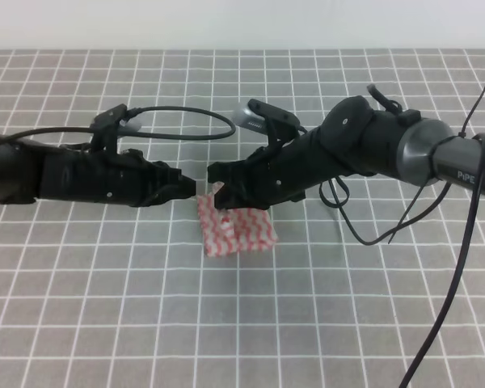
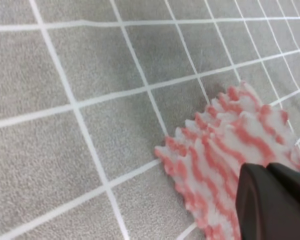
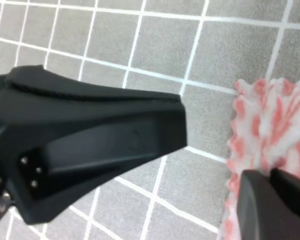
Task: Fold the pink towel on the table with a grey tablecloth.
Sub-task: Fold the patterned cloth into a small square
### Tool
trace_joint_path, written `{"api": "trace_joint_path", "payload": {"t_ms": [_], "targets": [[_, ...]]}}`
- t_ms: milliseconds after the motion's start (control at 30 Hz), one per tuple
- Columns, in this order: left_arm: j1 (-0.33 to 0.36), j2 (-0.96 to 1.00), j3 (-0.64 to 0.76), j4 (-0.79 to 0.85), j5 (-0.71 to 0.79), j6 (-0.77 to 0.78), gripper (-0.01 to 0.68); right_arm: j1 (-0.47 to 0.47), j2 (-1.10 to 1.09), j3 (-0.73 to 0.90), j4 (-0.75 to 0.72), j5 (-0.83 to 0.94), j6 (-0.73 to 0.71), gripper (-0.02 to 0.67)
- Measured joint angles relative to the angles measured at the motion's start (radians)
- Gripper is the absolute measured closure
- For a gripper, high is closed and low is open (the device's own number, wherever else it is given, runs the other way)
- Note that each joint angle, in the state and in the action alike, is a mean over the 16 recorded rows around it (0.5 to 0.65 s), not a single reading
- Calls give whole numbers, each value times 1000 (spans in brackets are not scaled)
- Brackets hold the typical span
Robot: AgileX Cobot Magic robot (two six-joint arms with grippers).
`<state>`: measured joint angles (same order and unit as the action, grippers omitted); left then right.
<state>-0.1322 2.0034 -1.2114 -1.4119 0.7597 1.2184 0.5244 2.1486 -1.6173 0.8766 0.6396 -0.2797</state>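
The pink towel (image 1: 236, 228) lies near the middle of the table with a grey tablecloth (image 1: 105, 307) as a small, compact, layered patch, so folding looks largely done. The left gripper (image 1: 191, 188) at its 10 o'clock is beside it, not holding it, and the right gripper (image 1: 218, 194) at 12 appears pinched on its top edge, perhaps for a last fold or release.
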Motion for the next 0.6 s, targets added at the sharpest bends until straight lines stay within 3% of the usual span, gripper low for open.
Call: {"api": "trace_joint_path", "payload": {"t_ms": [600], "targets": [[-12, -12, 0, -6, 24, -10, 676, -38, 0, -2, 14, 83, -21, 422]]}}
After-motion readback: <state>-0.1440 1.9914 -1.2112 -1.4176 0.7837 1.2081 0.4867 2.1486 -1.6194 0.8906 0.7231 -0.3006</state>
